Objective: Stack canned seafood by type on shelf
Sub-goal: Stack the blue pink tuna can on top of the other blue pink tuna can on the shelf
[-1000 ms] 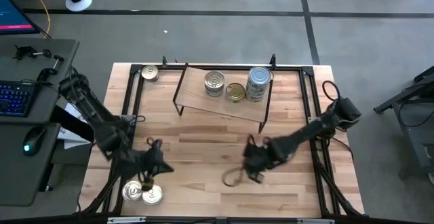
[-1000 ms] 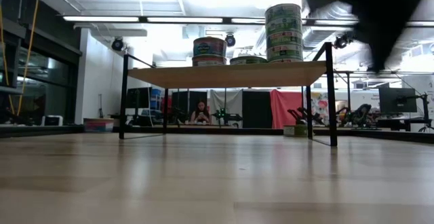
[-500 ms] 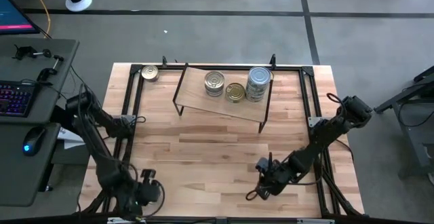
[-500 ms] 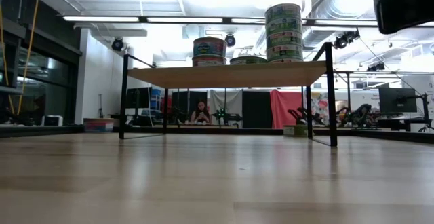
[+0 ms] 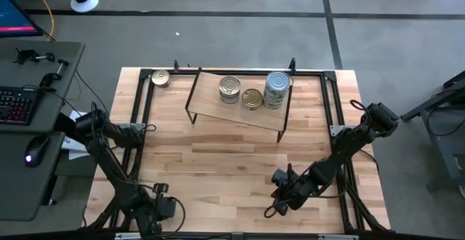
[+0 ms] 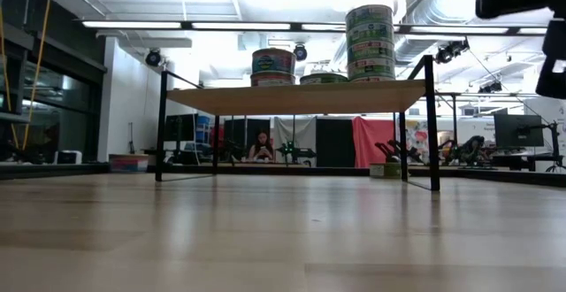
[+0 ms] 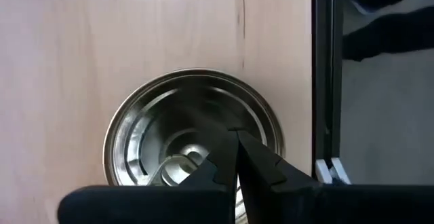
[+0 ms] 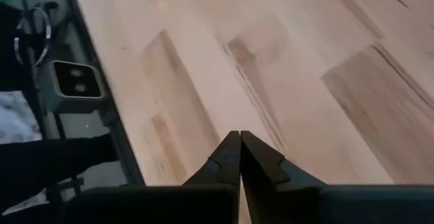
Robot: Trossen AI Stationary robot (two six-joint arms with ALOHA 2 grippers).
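**Still moving, both arms clear of the sorted tins**

Both the left gripper point(image 7: 236, 157) and right gripper point(image 8: 240, 157) are moving, pinched together, empty, at the near edge. Three tin stacks point(image 5: 251, 93) are standing by type on the shelf point(image 5: 211, 103); one tin point(image 5: 160, 78) is lying beside it.

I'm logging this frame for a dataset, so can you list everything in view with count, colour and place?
shelf: one, light wood on black wire legs, far middle of the table.
tins on the shelf: a silver-topped stack, a single gold-topped one, a taller pale-blue stack, side by side.
loose tin: one, gold, far left corner of the table.
silver tin: one, below the left pincer, beside the black frame.
table: one, butcher-block wood.
person: one, far behind the shelf in the low view.
left pincer: shut, near left corner.
right pincer: shut, empty, over bare wood near the front right.
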